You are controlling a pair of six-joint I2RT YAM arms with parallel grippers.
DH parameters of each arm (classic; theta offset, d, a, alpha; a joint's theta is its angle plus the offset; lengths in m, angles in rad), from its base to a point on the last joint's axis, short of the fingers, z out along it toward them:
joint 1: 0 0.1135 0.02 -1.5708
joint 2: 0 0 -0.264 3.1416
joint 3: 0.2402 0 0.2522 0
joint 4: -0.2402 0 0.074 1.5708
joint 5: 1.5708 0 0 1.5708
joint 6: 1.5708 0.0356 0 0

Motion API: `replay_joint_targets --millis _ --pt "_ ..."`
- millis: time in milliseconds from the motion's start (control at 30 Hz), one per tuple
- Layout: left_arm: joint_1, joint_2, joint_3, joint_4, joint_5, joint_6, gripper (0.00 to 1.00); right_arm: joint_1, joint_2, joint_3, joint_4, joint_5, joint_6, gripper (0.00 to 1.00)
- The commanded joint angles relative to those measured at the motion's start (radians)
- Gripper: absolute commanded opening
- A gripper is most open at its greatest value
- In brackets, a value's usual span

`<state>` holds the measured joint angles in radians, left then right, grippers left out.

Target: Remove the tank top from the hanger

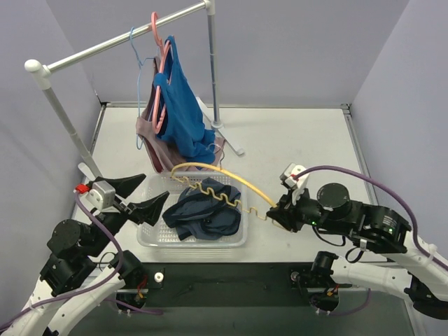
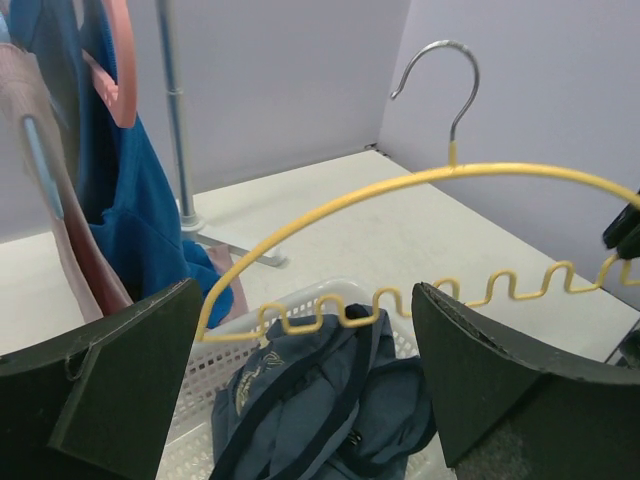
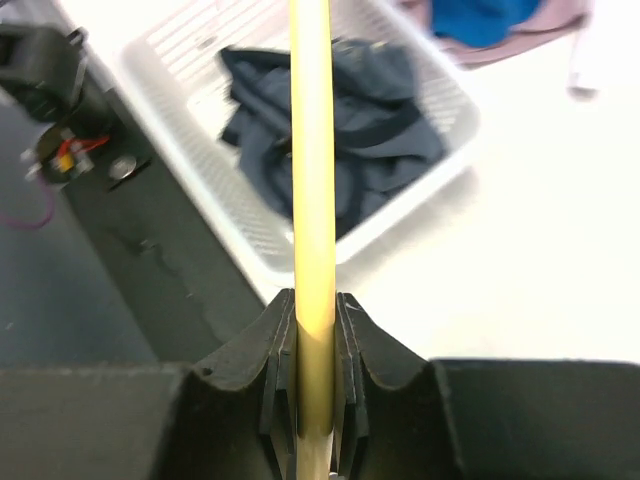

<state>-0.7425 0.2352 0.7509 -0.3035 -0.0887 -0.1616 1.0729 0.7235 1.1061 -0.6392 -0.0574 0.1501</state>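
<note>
No text is legible; a small pale print (image 2: 266, 366) on the navy tank top (image 2: 320, 410) is too blurred.

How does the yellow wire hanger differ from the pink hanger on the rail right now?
The yellow wire hanger is bare; the pink hanger carries a blue garment. The yellow one is clamped in the right gripper over the white plastic basket; the pink one hangs from the metal rail. Both are hooked clothes hangers.
</note>
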Motion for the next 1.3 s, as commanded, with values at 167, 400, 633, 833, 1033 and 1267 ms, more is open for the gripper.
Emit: replay_joint_targets --millis 167,400,633,833,1033,1267 --pt "0.002 0.065 -0.048 0.001 -0.12 0.083 0.97 -0.016 0.152 0.242 -0.051 0.46 -0.113 0.0" --pt "0.003 0.058 -0.068 -0.017 -0.1 0.086 0.97 -0.197 0.41 0.435 0.029 0.36 -0.205 0.0" --pt "0.009 0.024 -0.074 -0.02 -0.098 0.093 0.97 -0.208 0.559 0.6 0.209 0.35 -0.325 0.0" --pt "0.028 0.006 -0.081 -0.017 -0.083 0.093 0.97 -0.206 0.593 0.595 0.418 0.384 -0.406 0.0" --pt "0.043 0.012 -0.084 -0.006 -0.049 0.093 0.97 -0.197 0.611 0.587 0.605 0.429 -0.518 0.0" --pt "0.069 0.001 -0.085 -0.006 -0.026 0.082 0.97 -0.199 0.701 0.65 0.771 0.436 -0.656 0.0"
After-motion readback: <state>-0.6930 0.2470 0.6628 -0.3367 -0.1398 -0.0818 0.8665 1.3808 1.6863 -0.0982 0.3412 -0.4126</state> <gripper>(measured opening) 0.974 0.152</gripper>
